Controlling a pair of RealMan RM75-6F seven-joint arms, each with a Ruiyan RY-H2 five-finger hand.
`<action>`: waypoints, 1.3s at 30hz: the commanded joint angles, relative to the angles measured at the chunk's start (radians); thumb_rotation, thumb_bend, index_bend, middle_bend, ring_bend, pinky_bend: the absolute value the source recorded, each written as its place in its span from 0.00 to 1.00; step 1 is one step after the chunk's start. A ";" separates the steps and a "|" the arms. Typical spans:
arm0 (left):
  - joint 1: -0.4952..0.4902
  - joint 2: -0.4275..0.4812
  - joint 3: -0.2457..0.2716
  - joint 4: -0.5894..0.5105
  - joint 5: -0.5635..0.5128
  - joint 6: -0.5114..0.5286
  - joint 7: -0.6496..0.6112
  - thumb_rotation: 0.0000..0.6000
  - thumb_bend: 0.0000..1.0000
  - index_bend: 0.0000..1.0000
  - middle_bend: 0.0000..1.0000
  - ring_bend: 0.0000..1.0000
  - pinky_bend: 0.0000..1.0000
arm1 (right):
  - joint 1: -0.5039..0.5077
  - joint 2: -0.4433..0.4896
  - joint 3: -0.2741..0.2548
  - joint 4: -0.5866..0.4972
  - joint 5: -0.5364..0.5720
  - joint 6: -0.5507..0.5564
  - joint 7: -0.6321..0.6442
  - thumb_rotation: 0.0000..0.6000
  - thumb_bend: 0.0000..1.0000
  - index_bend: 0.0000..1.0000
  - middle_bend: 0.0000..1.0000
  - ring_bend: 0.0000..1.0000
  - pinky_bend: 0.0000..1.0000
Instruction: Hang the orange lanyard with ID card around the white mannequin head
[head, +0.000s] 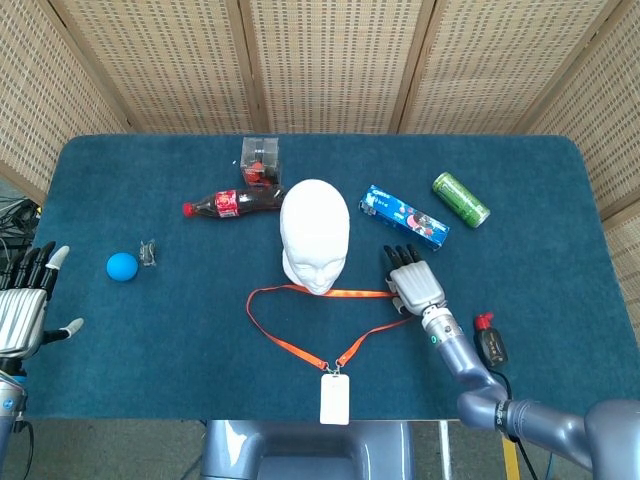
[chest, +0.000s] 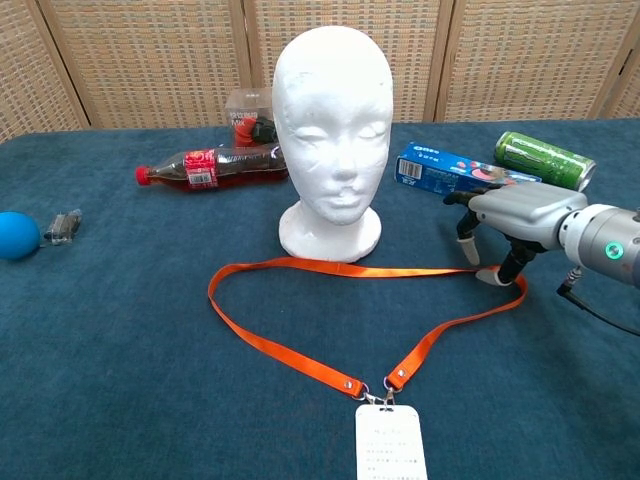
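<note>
Down at the table top with fingers apart and holding nothing, the right hand (chest: 512, 213) sits over the orange lanyard (chest: 300, 350) loop's right end.

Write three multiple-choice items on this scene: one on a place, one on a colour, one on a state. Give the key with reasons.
1. Where does the cola bottle lie?
A. behind the mannequin head, towards the robot's left
B. in front of the ID card
C. beside the green can

2. What colour is the ball near the table's left edge?
A. red
B. blue
C. yellow

3. How is the lanyard now?
A. hung round the mannequin's neck
B. flat on the table in a loop
C. lifted clear by the left hand

Key: 1 A, the cola bottle lies on its side behind and left of the mannequin head. 2 B, the ball is blue. 3 B, the lanyard lies flat before the head, the right hand at its right end, the left hand far away.
</note>
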 joint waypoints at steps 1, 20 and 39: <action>0.000 0.000 0.000 0.001 0.000 -0.001 0.000 1.00 0.00 0.00 0.00 0.00 0.00 | 0.001 0.001 -0.002 -0.008 0.002 0.004 -0.007 1.00 0.54 0.56 0.00 0.00 0.00; -0.003 -0.006 0.003 0.015 -0.003 -0.019 -0.001 1.00 0.00 0.00 0.00 0.00 0.00 | 0.008 -0.033 -0.023 0.047 -0.002 0.007 -0.004 1.00 0.66 0.67 0.00 0.00 0.00; -0.037 -0.039 0.008 0.026 -0.014 -0.093 0.009 1.00 0.00 0.00 0.00 0.00 0.00 | -0.010 0.033 -0.015 -0.021 -0.086 0.038 0.148 1.00 0.72 0.73 0.01 0.00 0.00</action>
